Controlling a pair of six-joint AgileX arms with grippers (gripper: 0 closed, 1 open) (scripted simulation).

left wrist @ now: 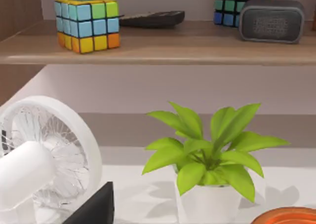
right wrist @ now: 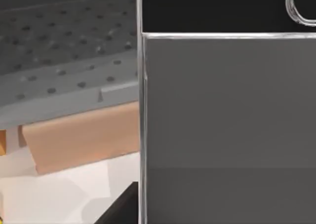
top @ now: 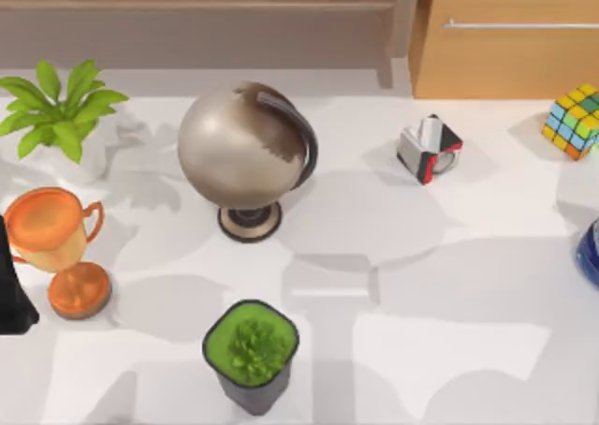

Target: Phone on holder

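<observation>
Grey glass fills my right wrist view: the phone (right wrist: 227,115), close up, its silver edge running up the picture to a black bezel. I read no writing. My left arm (top: 11,285) sits at the table's left edge; fingers I cannot tell.
</observation>
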